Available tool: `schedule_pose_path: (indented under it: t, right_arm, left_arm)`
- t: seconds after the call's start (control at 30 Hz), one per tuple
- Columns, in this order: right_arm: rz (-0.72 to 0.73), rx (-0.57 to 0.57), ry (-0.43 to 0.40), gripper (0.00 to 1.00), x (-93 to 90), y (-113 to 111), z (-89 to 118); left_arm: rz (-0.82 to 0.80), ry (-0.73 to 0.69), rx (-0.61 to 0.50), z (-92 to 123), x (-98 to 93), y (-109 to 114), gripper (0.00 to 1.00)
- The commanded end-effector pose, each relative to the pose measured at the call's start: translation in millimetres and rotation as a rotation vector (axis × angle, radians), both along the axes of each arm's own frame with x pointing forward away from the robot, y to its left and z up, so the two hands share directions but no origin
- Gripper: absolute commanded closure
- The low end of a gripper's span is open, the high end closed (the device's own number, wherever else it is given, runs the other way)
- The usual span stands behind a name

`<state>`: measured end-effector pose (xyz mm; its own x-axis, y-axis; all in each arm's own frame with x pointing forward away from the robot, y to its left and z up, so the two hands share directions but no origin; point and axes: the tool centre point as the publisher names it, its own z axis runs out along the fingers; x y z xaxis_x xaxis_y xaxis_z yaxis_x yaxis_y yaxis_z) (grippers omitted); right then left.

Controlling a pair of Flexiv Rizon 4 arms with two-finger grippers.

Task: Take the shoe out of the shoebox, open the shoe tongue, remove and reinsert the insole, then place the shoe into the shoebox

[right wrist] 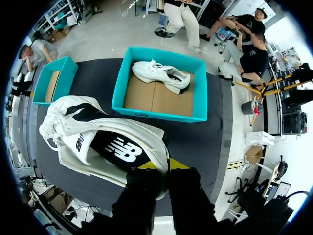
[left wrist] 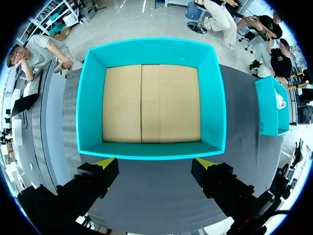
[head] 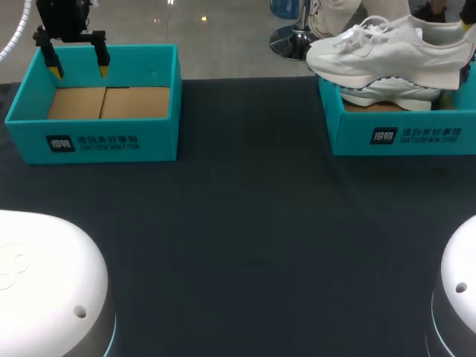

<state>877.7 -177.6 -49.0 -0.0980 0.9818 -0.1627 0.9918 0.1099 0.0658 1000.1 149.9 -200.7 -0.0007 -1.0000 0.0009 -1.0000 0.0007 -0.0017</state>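
Yellow tips of your right gripper [right wrist: 164, 167] are standing close together, pinching the heel collar of the white shoe [right wrist: 98, 134]. As far as the wrist view is showing, one finger is sitting on either side of that rim. The shoe is hanging in the air above the dark table [head: 245, 223], near the right shoebox [right wrist: 156, 113], where a second shoe [right wrist: 161, 76] is lying on the cardboard floor.

You are probably handling something light but floppy. The padded collar is likely yielding under the pinch and the toe end may be sagging, so the stiffer heel counter is looking like the safest hold. The tongue and insole are calling for a gentle pinch at their edges.

Your left gripper [left wrist: 154, 164] is hovering with fingers wide, holding nothing, over the near wall of the left shoebox [left wrist: 151, 149], well apart from the shoe.
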Motion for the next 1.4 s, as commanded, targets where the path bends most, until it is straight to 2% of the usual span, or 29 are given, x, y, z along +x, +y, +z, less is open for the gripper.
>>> schedule_pose_path:
  t: [0.03, 0.17, 0.27, 0.6, 0.87, 1.4]
  right_arm:
    - [0.028, 0.002, -0.105, 1.00, -63.2, 26.4, -7.5]
    - [0.021, 0.022, -0.101, 1.00, -92.8, 46.5, -14.6]
    - [0.026, 0.026, -0.082, 1.00, -108.5, 59.7, -20.9]
    - [0.049, 0.047, -0.030, 1.00, -136.8, 94.2, -36.1]
    - [0.078, 0.047, 0.041, 1.00, -144.3, 123.0, -46.1]
    - [0.078, 0.047, 0.041, 1.00, -144.3, 123.0, -46.1]
  left_arm:
    - [0.000, 0.001, 0.001, 0.2, 0.0, 0.0, 0.00]
    - [0.000, 0.001, 0.001, 0.2, 0.0, 0.0, 0.00]
    - [0.000, 0.001, 0.001, 0.2, 0.0, 0.0, 0.00]
    - [0.000, 0.001, 0.001, 0.2, 0.0, 0.0, 0.00]
    - [0.000, 0.001, 0.001, 0.2, 0.0, 0.0, 0.00]
    - [0.000, 0.001, 0.001, 0.2, 0.0, 0.0, 0.00]
